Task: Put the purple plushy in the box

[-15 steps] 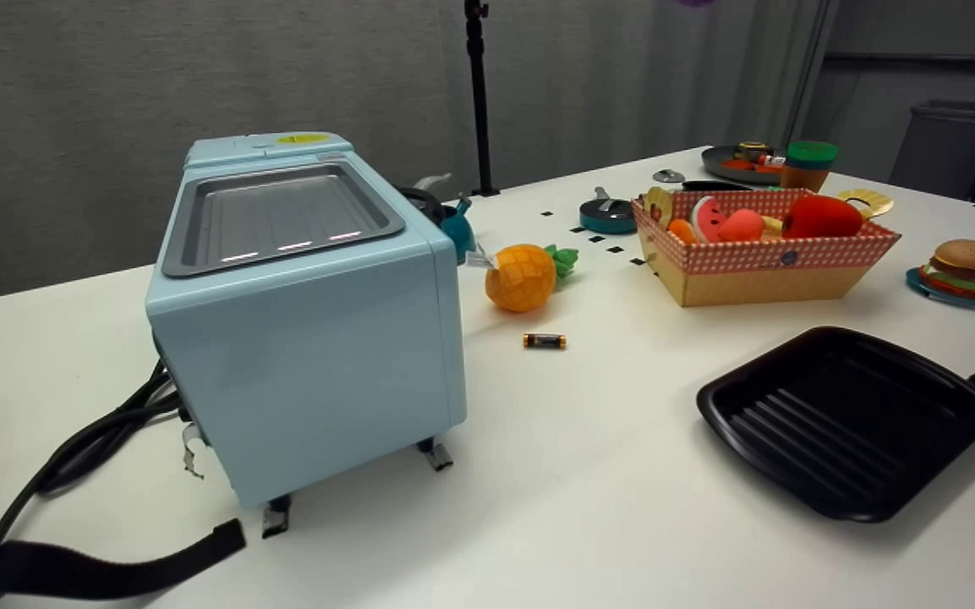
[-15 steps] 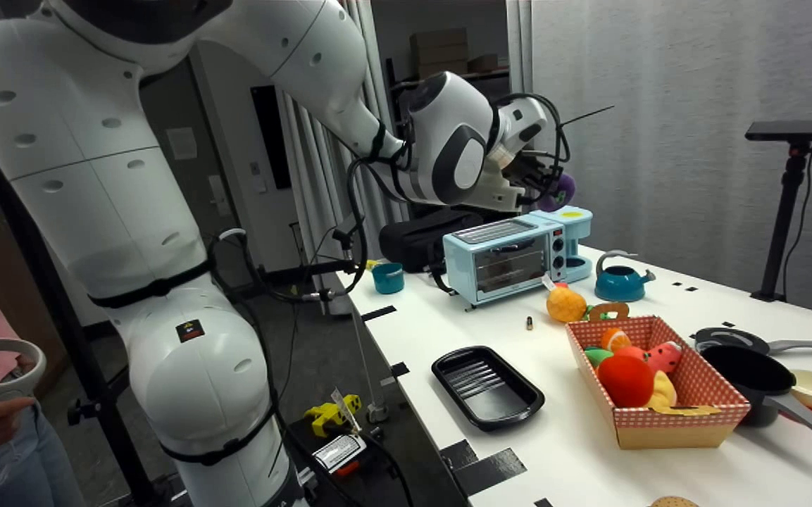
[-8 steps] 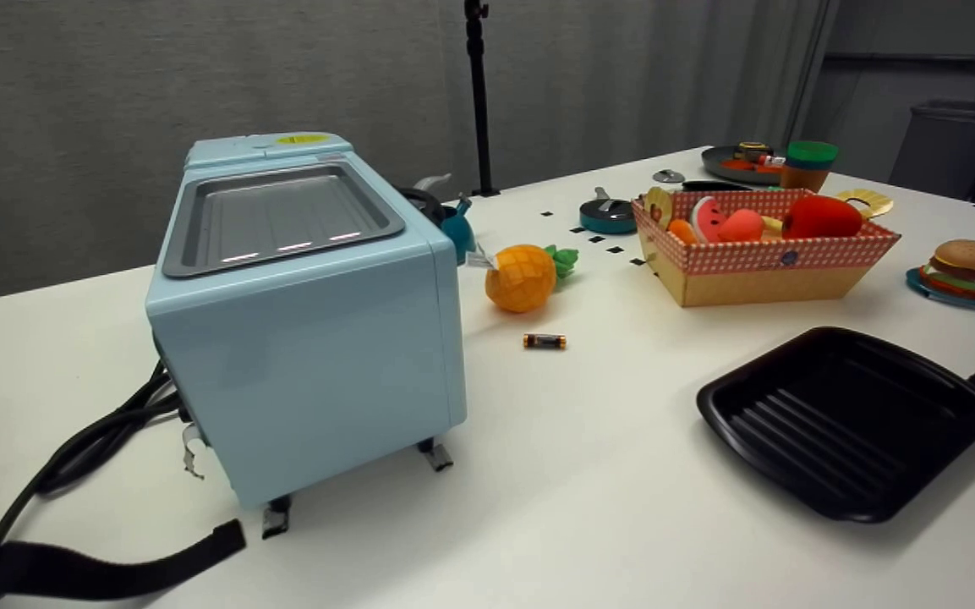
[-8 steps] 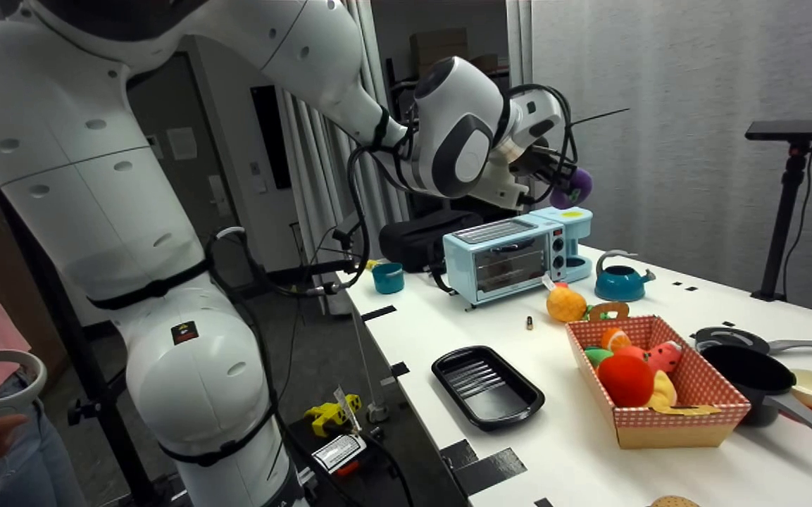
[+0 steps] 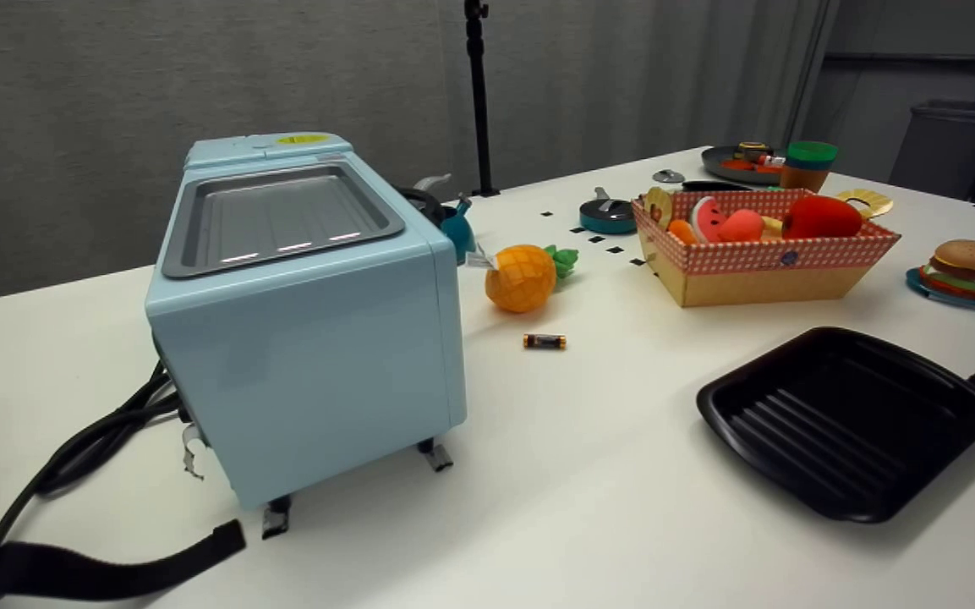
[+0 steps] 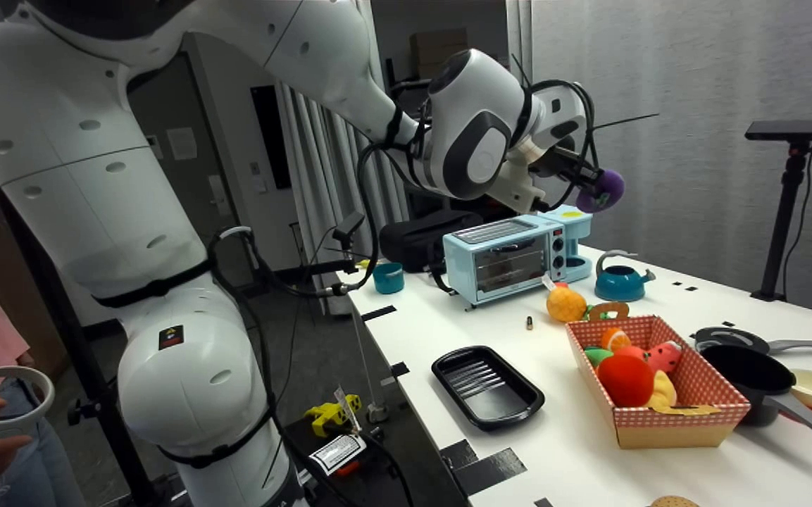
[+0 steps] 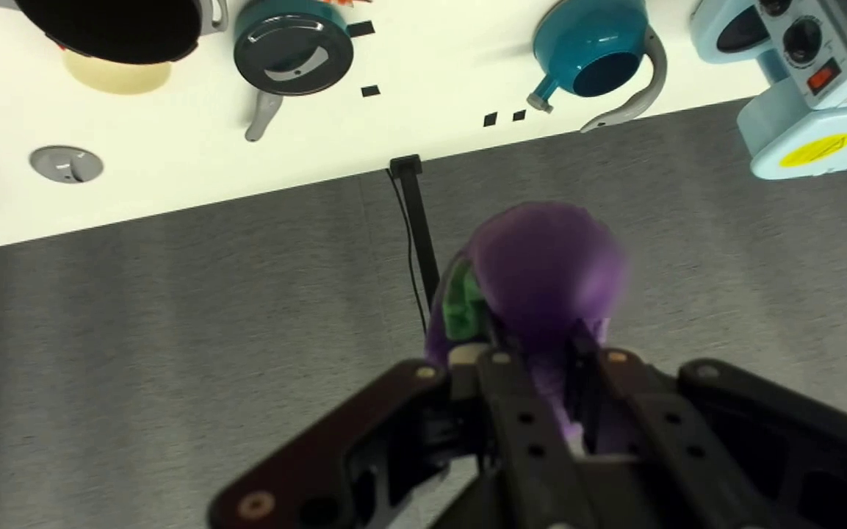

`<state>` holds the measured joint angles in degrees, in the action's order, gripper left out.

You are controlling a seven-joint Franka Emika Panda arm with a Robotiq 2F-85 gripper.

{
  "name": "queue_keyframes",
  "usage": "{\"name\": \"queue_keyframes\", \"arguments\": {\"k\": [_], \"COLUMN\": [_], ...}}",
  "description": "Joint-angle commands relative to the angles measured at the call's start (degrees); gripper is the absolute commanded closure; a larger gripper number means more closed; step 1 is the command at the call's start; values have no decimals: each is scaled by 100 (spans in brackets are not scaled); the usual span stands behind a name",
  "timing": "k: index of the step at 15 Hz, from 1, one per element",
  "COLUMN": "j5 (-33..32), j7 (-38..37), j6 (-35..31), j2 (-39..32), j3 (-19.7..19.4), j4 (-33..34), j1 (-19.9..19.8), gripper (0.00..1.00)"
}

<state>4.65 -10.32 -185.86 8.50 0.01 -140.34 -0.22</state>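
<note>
Purple plushy [image 7: 548, 264]: round, small green patch, clamped in the gripper [image 7: 541, 339], held in the air well apart from the box [image 5: 766, 283]; blurred in wrist view. Box: tan, open-topped, red-and-white gingham on upper band and lining, walls flaring outward, standing upright on the tabletop [image 5: 580, 474] in both exterior views, partly filled
</note>
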Motion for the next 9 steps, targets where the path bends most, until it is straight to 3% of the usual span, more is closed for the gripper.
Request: {"name": "queue_keyframes", "arguments": {"k": [1,6,7,9], "j5": [20,2,11,3], "j7": [-258,-458,-488,-532], "j6": [246,302,314,280], "j2": [151,183,187,186], "j3": [200,280,282,292], "j4": [-72,-93,-90,-92], "j1": [-281,-373,-361,-343], "gripper": [96,96,59,53]}}
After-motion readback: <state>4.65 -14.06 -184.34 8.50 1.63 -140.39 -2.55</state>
